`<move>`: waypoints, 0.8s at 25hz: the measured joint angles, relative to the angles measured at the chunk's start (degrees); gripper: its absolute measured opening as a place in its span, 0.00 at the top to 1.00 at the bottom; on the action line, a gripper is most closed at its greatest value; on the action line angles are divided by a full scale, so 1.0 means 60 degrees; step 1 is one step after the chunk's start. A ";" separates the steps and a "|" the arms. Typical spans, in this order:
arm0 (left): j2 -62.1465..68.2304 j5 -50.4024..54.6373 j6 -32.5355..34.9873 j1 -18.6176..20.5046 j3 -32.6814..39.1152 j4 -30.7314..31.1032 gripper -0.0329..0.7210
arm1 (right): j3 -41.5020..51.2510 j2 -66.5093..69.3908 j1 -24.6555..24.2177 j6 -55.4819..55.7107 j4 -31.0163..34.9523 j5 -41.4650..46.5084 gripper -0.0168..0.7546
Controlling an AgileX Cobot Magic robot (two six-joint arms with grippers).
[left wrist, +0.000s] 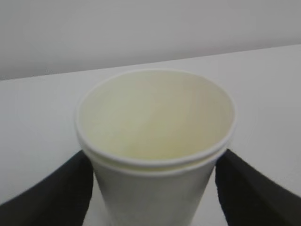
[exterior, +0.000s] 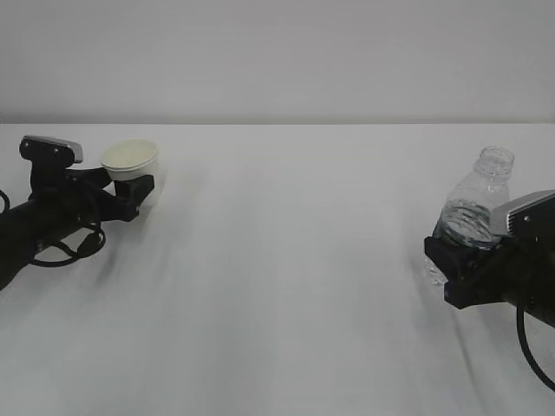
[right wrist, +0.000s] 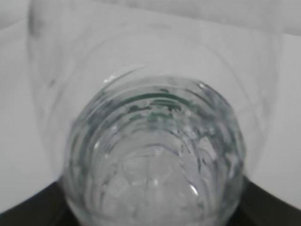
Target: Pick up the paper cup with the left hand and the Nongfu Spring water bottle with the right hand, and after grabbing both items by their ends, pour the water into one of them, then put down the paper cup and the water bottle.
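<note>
The left pincer is open around the paper cup, at the left of the white worktop. The cup stands straight with its mouth up. The right pincer grips the Nongfu Spring water bottle low down, far right. The bottle has no cap and holds water.

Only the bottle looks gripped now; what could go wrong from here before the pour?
1. The bottle has no cap and leans a little in the right tool, so a jerky move might spill water.
2. The left tool is open around the cup below its rim; thin paper could buckle or slip.
3. Cup and bottle sit far apart at opposite sides of the table; misaligned mouths could send water onto it.
</note>
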 joint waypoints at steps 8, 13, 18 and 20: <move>0.0254 0.0353 -0.0311 0.0000 -0.0637 0.0371 0.18 | 0.0000 0.0000 0.0000 0.0000 0.0000 0.0000 0.40; 0.0399 0.0353 -0.0350 -0.0095 -0.0684 0.0289 0.17 | 0.0000 0.0000 0.0000 0.0000 0.0000 0.0000 0.40; 0.0436 0.0353 -0.0452 -0.0108 -0.0684 -0.0072 0.16 | 0.0000 0.0000 0.0000 0.0000 0.0000 0.0000 0.40; 0.0457 0.0369 -0.0470 -0.0108 -0.0684 -0.0091 0.14 | 0.0000 0.0000 0.0000 0.0000 0.0000 0.0000 0.40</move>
